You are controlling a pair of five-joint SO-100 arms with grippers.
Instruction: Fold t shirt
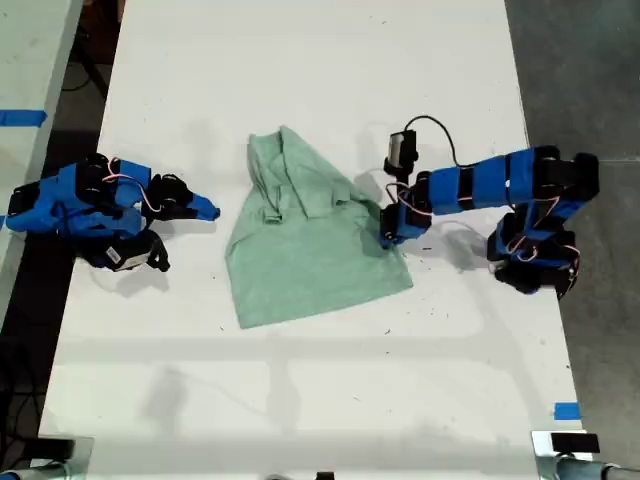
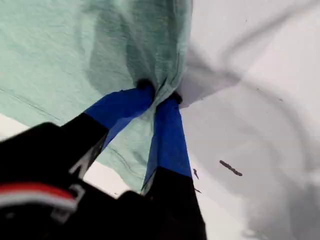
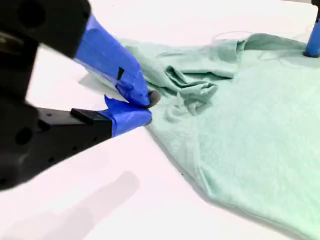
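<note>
Two blue arms rest on a white desk (image 1: pixel 300 380), one at each side of the exterior view, with the t shirt (image 1: pixel 305 250) lying between them near the desk's middle.

At the exterior view's left, my second gripper (image 1: pixel 205 211) lies low on the desk, pointing toward the shirt and stopping short of its edge. The second wrist view (image 3: pixel 145 107) shows what the exterior view cannot resolve: the two blue fingers (image 3: pixel 112 60) meet at their tips with no cloth between them, clenched on nothing, just beside the garment's rumpled edge. That view also shows a bunched, wrinkled fold (image 3: pixel 192 87) in the t shirt (image 3: pixel 250 145) close to the fingertips.

The pale mint-green shirt is partly folded. In the exterior view its upper part narrows to a rounded peak, and its lower part spreads into a wide flat panel.

At the exterior view's right, my first gripper (image 1: pixel 388 232) reaches down onto the shirt's right edge. The exterior view shows contact only. The first wrist view (image 2: pixel 161 95) shows the two blue fingers (image 2: pixel 170 140) pinched on a gathered tuck of the t shirt (image 2: pixel 60 60), with cloth draping away from the pinch and bare desk (image 2: pixel 260 100) beside it. A black cable (image 1: pixel 440 135) loops above this arm in the exterior view.
</note>
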